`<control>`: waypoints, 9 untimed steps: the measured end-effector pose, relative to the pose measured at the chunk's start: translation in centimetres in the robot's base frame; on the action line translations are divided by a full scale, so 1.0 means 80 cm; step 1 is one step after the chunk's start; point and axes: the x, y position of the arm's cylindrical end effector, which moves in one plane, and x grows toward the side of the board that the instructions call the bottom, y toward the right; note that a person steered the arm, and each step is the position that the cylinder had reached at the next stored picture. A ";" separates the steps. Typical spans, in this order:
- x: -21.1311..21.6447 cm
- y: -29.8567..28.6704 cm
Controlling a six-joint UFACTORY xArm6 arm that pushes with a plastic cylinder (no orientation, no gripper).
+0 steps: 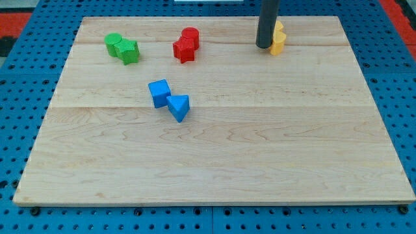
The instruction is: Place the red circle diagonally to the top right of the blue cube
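The red circle [190, 36] lies near the view's top, left of centre, touching a red star-like block [184, 49] just below-left of it. The blue cube [159, 93] sits left of centre, with a blue triangle [179, 106] touching its lower right. The red circle is above and a little right of the blue cube, well apart from it. My tip [264, 46] is at the view's top right of centre, right against the left side of the yellow blocks [278, 39], far to the right of the red circle.
A green circle [115, 43] and a green star-like block [129, 51] touch each other at the view's top left. The wooden board [260, 149] lies on a blue pegboard [19, 97].
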 end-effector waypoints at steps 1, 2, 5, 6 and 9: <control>0.021 -0.016; 0.100 -0.051; 0.056 -0.277; -0.018 -0.236; 0.019 -0.132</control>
